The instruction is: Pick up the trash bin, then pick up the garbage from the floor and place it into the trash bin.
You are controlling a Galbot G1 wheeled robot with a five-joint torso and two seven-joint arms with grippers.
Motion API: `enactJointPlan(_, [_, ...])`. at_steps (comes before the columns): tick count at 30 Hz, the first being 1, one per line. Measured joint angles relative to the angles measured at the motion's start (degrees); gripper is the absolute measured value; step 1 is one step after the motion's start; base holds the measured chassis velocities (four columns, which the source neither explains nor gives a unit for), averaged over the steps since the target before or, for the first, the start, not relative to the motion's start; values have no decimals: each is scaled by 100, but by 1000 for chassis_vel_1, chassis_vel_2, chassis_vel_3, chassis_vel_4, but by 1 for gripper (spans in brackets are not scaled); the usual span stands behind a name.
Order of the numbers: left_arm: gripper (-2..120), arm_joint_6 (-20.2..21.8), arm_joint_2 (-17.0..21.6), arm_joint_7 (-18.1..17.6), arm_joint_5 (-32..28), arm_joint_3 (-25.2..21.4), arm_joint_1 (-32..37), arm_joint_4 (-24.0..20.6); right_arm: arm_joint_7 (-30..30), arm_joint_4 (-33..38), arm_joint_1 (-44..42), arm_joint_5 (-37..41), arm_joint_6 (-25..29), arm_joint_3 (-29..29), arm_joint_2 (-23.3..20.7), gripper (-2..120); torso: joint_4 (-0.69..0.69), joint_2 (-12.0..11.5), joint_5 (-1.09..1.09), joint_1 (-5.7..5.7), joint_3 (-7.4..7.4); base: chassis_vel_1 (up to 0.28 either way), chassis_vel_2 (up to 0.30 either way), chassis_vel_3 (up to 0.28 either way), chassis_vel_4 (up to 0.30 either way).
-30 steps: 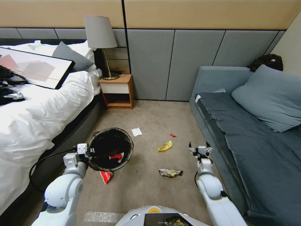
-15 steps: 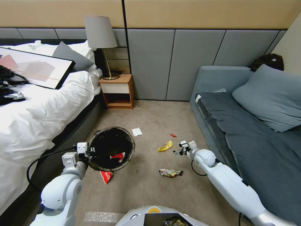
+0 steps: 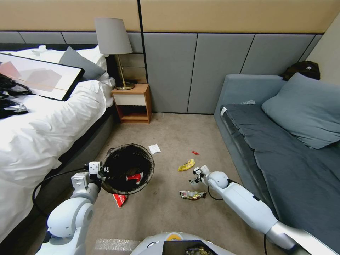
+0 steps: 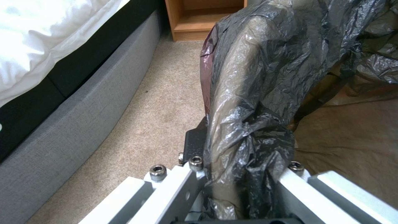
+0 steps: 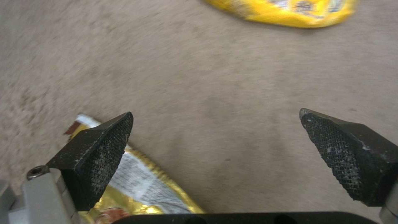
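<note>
The right gripper [image 3: 194, 176] has swung inward and down since a moment ago. Left to right: the left gripper [image 3: 99, 169] clamps the round white black-lined trash bin [image 3: 128, 167] by its rim (mouth kept reachable); the right's fingers, spread wide, hover between the yellow snack packet [image 3: 186, 165] and the gold-and-white foil wrapper [image 3: 192, 194].

Floor layout, as I see it
Bin [image 3: 128, 169] left by bed [image 3: 39, 134]; packets [image 3: 192, 194] centre; sofa [image 3: 283, 148] right; nightstand [image 3: 132, 103] behind.

Black bin liner [image 3: 128, 166]; yellow packet [image 3: 186, 165]; gold-and-white wrapper [image 3: 192, 194]; beige carpet [image 3: 170, 138]
</note>
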Motion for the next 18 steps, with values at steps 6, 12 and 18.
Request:
enactJointPlan(6, [0,0,-9,14,16,-23,5,40,8,-37,221,-57,7,-501,95,100,1,0,0,0,0,0,0,0,0])
enactJointPlan(12, [0,0,-12,69,54,-31,-4,79,39,-35,268,-135,9,-903,138,100,-1,0,1,0,0,0,0,0,0])
enactJointPlan(18, [0,0,-5,98,66,-35,-53,185,70,70,49,-304,14,-1022,95,100,0,0,0,0,0,0,0,0,0])
